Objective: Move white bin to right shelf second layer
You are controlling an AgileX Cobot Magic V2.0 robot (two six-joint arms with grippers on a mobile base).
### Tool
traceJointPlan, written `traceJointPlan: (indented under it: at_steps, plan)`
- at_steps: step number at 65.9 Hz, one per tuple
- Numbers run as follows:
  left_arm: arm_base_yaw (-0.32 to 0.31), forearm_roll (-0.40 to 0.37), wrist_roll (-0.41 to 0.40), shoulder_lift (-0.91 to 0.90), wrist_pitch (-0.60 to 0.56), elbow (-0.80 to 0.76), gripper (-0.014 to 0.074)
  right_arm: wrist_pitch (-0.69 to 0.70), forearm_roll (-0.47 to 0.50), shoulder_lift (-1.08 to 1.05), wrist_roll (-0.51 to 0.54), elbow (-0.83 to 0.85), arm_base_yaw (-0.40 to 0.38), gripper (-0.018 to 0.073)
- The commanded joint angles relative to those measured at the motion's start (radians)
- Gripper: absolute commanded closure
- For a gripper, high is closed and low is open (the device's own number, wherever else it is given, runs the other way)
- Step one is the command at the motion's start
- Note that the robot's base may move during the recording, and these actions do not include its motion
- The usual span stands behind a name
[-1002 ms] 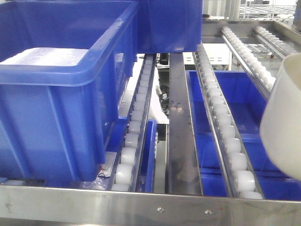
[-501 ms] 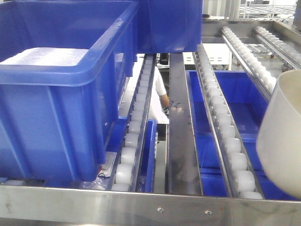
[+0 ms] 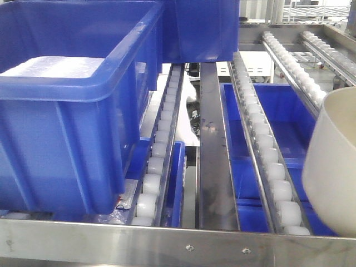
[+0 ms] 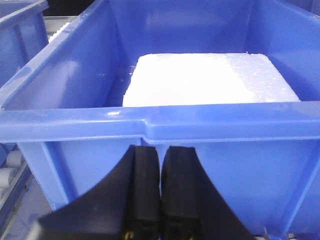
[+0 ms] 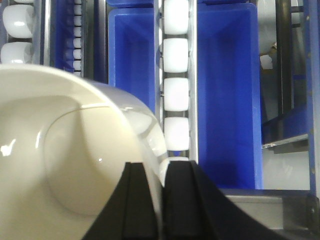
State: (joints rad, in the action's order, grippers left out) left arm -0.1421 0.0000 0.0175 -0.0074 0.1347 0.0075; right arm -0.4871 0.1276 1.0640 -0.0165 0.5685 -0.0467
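The white bin [image 3: 334, 167] is seen at the right edge of the front view, held up over the roller tracks [image 3: 267, 150] of the right shelf 2nd layer, just behind the flat steel front rail [image 3: 178, 242]. Whether it touches the rollers can't be told. Compared w/ 0.5 s ago, the bin's rim is seen a bit lower and its body sits a little more to the left; 1 s ago only a smaller part of its side was seen, higher up.

In the right wrist view the right gripper [image 5: 151, 200] is closed on the bin's rim, one black finger [image 5: 134, 205] inside the tub and the other outside, w/ only the wall between them. Rollers and blue crates of the level below are seen under it.

The left gripper [image 4: 160, 195] is seen w/ its fingers pressed together, nothing held, in front of the wall of a big blue crate [image 4: 200, 135]. A white foam block [image 4: 210, 80] lies in that crate. That crate is unchanged vs. before.
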Motion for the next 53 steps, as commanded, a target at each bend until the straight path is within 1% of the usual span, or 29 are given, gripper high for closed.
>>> traceJointPlan:
  at_steps: [1,9,13,26,37,41,45,53]
  plan:
    - [-0.004,0.0,-0.005,-0.015,-0.087,0.037,0.0512,0.07,0.006,-0.011,-0.001,0.028,0.002,0.0308]
    - [-0.004,0.0,-0.005,-0.015,-0.087,0.037,0.0512,0.086,0.006,-0.011,-0.001,0.028,0.002,0.0191]
    - [-0.004,0.0,-0.005,-0.015,-0.087,0.037,0.0512,0.098,0.006,-0.013,-0.001,0.028,0.002,0.0156]
    - [-0.004,0.0,-0.005,-0.015,-0.087,0.037,0.0512,0.119,0.006,-0.074,-0.001,0.03,0.002,0.0154]
    - [-0.004,0.0,-0.005,-0.015,-0.087,0.037,0.0512,0.109,0.006,-0.146,-0.001,0.03,0.002,0.0154]
    - [-0.004,0.0,-0.005,-0.015,-0.087,0.037,0.0512,0.108,0.006,-0.168,-0.001,0.028,0.002,0.0162]
    - [-0.004,0.0,-0.005,-0.015,-0.087,0.037,0.0512,0.109,0.006,-0.187,-0.001,0.028,0.002,0.019]
    - [-0.004,0.0,-0.005,-0.015,-0.087,0.037,0.0512,0.132,0.006,-0.244,-0.001,0.019,0.002,0.0319]
